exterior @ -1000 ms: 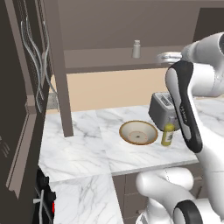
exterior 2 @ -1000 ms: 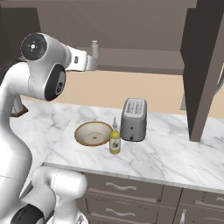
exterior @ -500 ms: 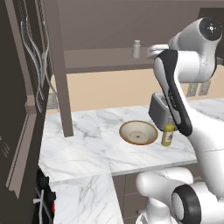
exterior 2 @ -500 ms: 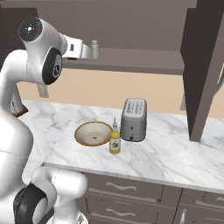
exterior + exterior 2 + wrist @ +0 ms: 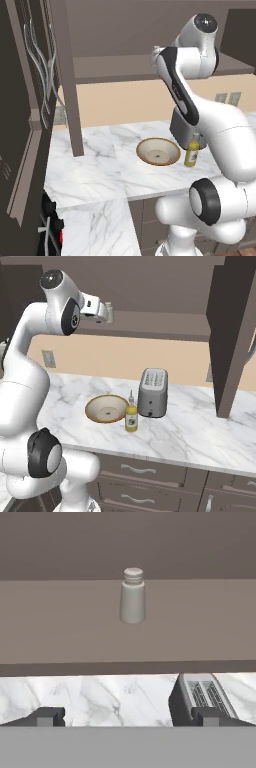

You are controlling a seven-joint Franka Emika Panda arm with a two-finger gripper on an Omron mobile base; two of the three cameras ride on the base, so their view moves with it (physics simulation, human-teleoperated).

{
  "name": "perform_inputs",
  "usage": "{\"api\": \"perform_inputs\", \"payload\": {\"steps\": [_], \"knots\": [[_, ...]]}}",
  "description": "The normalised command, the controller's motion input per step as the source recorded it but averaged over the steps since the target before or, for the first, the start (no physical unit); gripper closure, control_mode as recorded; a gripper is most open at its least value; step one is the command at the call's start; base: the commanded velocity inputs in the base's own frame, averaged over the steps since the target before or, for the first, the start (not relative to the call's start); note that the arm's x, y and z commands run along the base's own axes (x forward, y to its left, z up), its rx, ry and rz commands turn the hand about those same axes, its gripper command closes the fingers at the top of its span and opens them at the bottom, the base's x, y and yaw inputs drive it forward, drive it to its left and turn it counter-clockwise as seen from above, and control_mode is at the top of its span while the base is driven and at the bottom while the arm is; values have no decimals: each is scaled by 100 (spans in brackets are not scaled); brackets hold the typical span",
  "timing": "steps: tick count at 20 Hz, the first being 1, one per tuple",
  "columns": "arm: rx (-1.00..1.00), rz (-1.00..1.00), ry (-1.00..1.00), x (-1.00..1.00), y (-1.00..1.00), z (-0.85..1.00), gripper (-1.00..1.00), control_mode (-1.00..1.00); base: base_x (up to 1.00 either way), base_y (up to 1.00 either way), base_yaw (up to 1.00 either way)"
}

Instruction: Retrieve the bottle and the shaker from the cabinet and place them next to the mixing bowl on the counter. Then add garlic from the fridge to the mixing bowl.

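Jaws wide apart, nothing held; 1 shaker (image 5: 133, 602) on cabinet (image 5: 65, 632) shelf, 1 bottle (image 5: 131, 417) by 1 mixing bowl (image 5: 106, 409).

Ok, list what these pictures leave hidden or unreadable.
- Shaker: in the left base view the arm covers it.
- Toaster: in the left base view the arm hides its top and right part; the hand view cuts off its lower part.
- Bottle label: too small to read.
- Cabinet top: cut off by the frame.
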Motion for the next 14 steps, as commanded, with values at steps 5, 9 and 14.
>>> {"api": "perform_inputs", "payload": {"steps": [5, 9, 14], "knots": [[0, 0, -10, 66, 0, -17, -100, -100, 0, 0, 0], [0, 0, -14, 68, 0, 0, -100, -100, 0, 0, 0], [0, 0, -1, 15, -4, 0, -100, -100, 0, 0, 0]]}}
